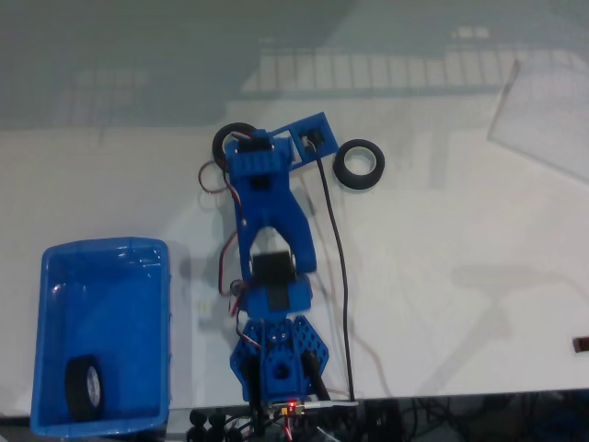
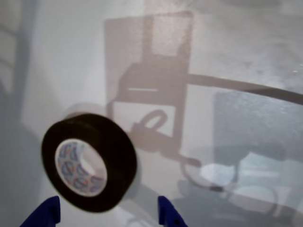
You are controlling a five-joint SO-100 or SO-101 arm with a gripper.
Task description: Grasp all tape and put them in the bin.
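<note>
While the gripper [image 2: 106,213] hangs with fingers wide, a tape roll [image 2: 89,161] lies between them. Another roll [image 1: 85,387] lies in the bin [image 1: 55,276].

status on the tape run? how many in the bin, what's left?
Done: one tape roll sits in the blue bin. In hand: nothing gripped yet; in the wrist view the open gripper hangs over a second roll, which lies between its fingertips, nearer the left one. Left: that roll, plus a third roll lying on the white table, right of the arm in the fixed view.
</note>
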